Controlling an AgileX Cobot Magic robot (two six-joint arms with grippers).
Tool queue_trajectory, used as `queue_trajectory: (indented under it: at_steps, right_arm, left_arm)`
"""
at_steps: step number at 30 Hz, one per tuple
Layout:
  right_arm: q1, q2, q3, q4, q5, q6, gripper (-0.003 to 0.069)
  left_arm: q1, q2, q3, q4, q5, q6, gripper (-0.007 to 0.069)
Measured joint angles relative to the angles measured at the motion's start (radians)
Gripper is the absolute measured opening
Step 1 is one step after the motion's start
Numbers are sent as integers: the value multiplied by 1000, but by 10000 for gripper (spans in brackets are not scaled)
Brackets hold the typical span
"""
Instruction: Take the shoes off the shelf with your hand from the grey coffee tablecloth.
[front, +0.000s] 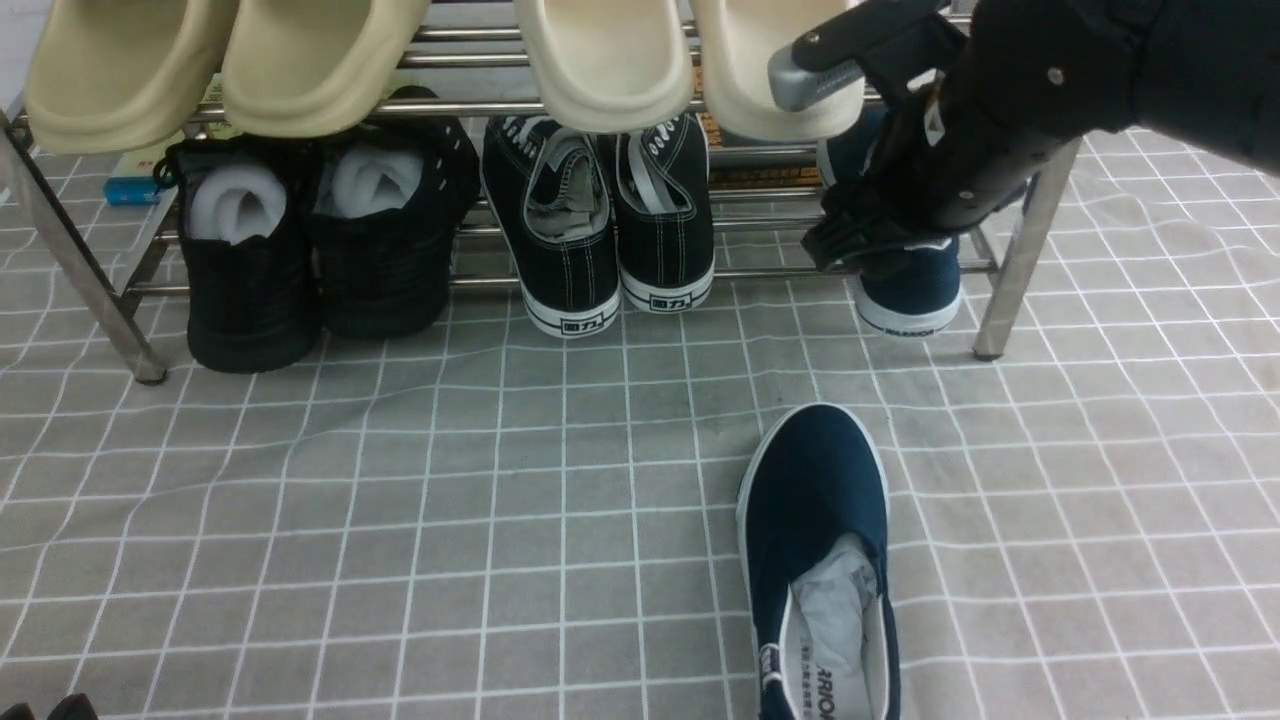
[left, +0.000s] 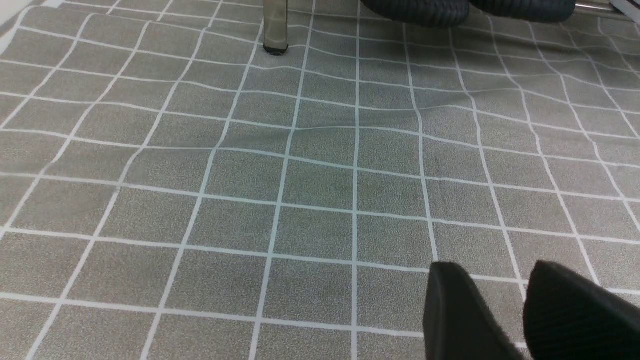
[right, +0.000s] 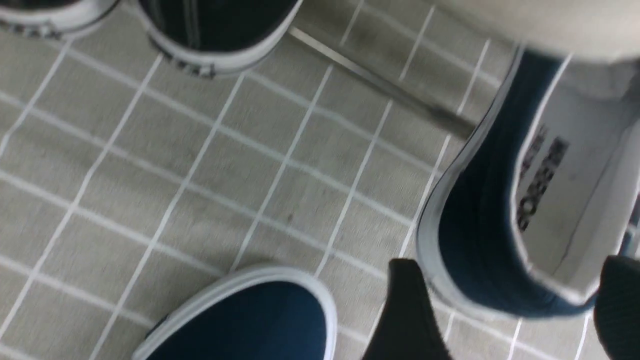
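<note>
One navy slip-on shoe (front: 815, 520) lies on the grey grid tablecloth (front: 400, 500) in front of the shelf; its toe shows in the right wrist view (right: 250, 320). The other navy shoe (front: 910, 295) stands heel-out at the right end of the steel shelf's (front: 1020, 250) lower tier. My right gripper (front: 835, 170) is open at that shoe. In the right wrist view the gripper (right: 510, 305) has one finger on each side of the shoe's heel (right: 480, 225), without pinching it. My left gripper (left: 500, 285) is open and empty, low over the cloth.
Black lace-up sneakers (front: 600, 230) and black boots (front: 310, 250) fill the rest of the lower tier. Beige foam slippers (front: 320, 60) sit on the upper tier, one just above my right gripper. A shelf leg (left: 275, 30) stands ahead of my left gripper.
</note>
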Motion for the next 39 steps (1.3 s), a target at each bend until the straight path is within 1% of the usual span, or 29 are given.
queue_trajectory:
  at_steps: [15,17,18,19,20,22,23,24,25,26,28,29,32,34,36,37,39]
  right_arm:
    - [-16,124,-1,-83,-101,9,482]
    - [-16,129,-1,-94,-103,14,470]
    - [-16,131,-1,-98,-103,14,454]
    - [-16,131,-1,-100,-103,14,423]
    - [-16,131,-1,-100,-102,14,416]
    - [-16,131,-3,-102,-93,14,296]
    - [-16,131,-3,-102,-89,14,255]
    - [-16,131,-5,-112,-75,14,146]
    - [-16,127,-5,-111,-58,14,76]
    - [-15,119,-5,-110,-14,14,38]
    - [-12,106,-5,-103,30,8,34]
    - [-6,84,-4,-88,105,-3,36]
    - [3,-12,-1,20,265,-36,38]
    - [5,-66,-1,85,340,-47,38]
    - [5,-128,9,161,385,-55,38]
    - [5,-133,9,168,385,-55,38]
    - [5,-177,48,254,391,-67,38]
  left_arm:
    - [0,0,0,0,0,0,242]
    - [0,0,0,0,0,0,242]
    - [0,0,0,0,0,0,242]
    - [0,0,0,0,0,0,242]
    - [0,0,0,0,0,0,242]
    - [0,0,0,0,0,0,242]
    - [0,0,0,0,0,0,242]
    - [0,0,0,0,0,0,242]
    - [0,0,0,0,0,0,242]
    - [0,0,0,0,0,0,242]
    - [0,0,0,0,0,0,242]
    - [0,0,0,0,0,0,242]
    - [0,0,0,0,0,0,242]
    - [0,0,0,0,0,0,242]
    - [0,0,0,0,0,0,242]
    - [0,0,0,0,0,0,242]
    - [0,0,0,0,0,0,242]
